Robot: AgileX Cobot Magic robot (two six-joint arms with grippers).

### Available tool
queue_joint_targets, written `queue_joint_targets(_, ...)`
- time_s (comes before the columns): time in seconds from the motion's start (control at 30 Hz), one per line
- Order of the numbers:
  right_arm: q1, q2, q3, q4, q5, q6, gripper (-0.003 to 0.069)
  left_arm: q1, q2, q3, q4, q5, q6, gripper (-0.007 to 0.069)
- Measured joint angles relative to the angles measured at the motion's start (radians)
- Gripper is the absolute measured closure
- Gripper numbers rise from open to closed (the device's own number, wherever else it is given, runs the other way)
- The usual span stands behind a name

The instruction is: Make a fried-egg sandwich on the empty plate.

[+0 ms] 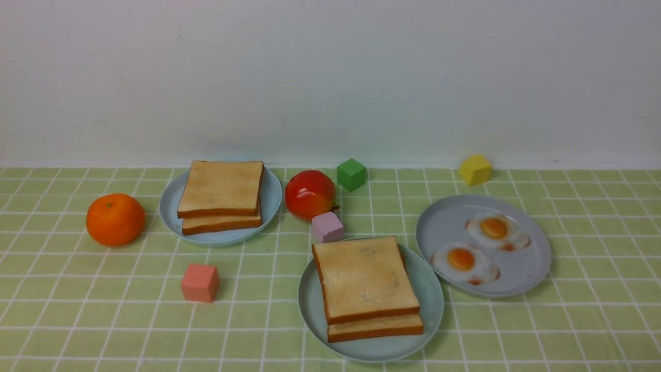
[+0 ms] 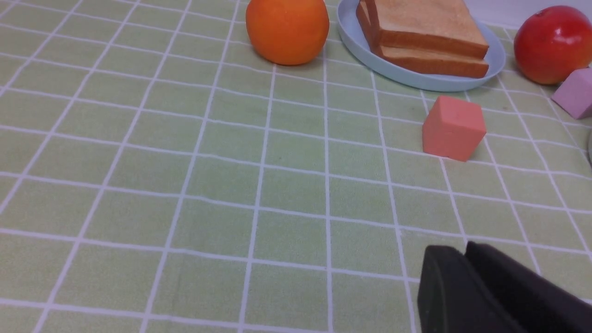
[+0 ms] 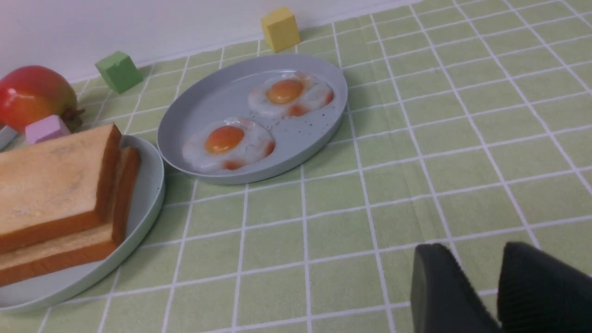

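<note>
Two-slice tan toast sandwich (image 1: 367,287) is sitting on the pale mint-green plate (image 1: 431,289), well apart from both grippers. Left gripper (image 2: 462,263) is resting closed, empty; right gripper (image 3: 481,268) is sitting slightly parted, empty. Egg filling is hidden.

Green checked table (image 1: 67,310) with three plates (image 1: 532,268), orange (image 1: 115,219), apple (image 1: 310,195), four cubes (image 1: 200,282).

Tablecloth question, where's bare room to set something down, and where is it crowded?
Free: the tablecloth in front of the orange and pink cube, and right of the egg plate. Crowded: the middle, where apple, lilac cube and sandwich plate bunch together.
</note>
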Motion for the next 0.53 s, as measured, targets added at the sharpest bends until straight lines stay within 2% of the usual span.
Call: queue_joint_targets(0.53, 0.000, 0.000, 0.000, 0.000, 0.001, 0.000, 0.0427, 0.000, 0.000, 0.000, 0.000, 0.000, 0.000, 0.0549)
